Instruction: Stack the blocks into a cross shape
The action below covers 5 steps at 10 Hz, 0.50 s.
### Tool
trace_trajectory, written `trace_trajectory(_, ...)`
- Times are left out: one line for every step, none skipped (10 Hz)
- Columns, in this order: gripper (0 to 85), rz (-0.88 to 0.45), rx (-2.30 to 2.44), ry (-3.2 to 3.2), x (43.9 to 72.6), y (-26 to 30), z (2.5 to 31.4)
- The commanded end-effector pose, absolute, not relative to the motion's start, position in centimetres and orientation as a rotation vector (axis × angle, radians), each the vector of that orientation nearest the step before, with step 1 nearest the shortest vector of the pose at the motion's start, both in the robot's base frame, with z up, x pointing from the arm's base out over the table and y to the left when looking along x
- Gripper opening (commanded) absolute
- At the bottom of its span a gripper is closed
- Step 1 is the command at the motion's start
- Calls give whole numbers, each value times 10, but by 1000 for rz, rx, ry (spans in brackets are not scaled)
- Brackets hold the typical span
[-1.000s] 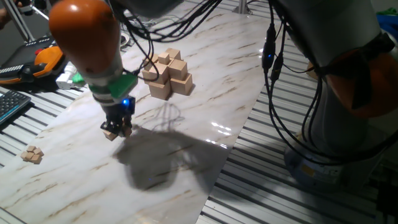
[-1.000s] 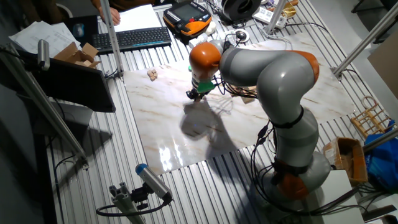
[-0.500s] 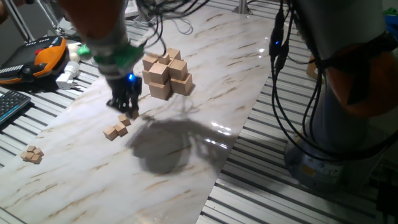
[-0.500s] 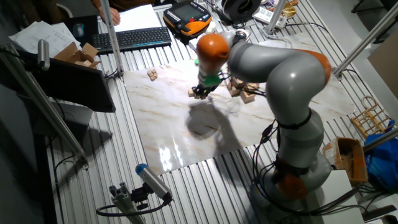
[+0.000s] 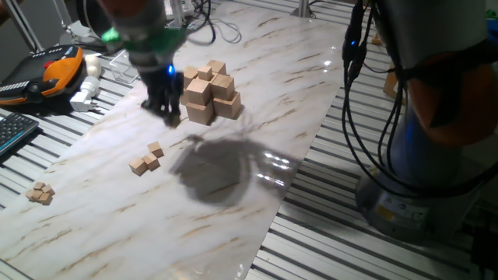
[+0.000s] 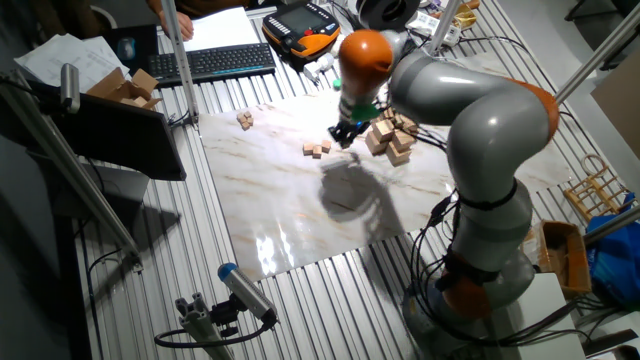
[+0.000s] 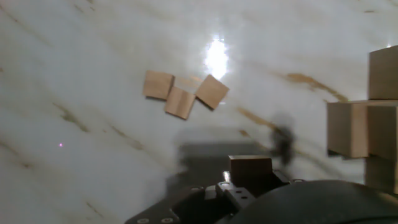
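Note:
The cross shape is a cluster of larger tan cubes at the far middle of the marble board; it also shows in the other fixed view and at the right edge of the hand view. My gripper hangs just left of it, above the board, shut on one small block. Three small blocks lie together on the board in front of the gripper, seen from the hand as a touching row. A few more small blocks sit near the board's left corner.
An orange pendant and a keyboard lie off the board at the left. Cables hang by the robot base at the right. The board's front edge meets a slatted metal table.
The gripper lifted off the cluster of small blocks with one block in it and travelled toward the cross shape. Three small blocks stayed on the board.

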<state>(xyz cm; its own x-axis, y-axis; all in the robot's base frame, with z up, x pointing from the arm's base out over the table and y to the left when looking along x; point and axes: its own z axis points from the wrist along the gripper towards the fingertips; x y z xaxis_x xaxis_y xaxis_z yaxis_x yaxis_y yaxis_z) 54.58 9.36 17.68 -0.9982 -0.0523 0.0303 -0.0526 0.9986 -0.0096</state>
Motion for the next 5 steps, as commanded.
trace_trajectory(0, 8, 91, -3102, 546, 67, 184)
trace_trajectory(0, 0, 105, -3099, 545, 57, 187)
trace_trajectory(0, -2, 122, -3100, 544, 47, 186)
trace_trajectory(0, 2, 136, -3099, 542, 40, 186)
trace_trajectory(0, 4, 148, -3092, 541, 33, 187)
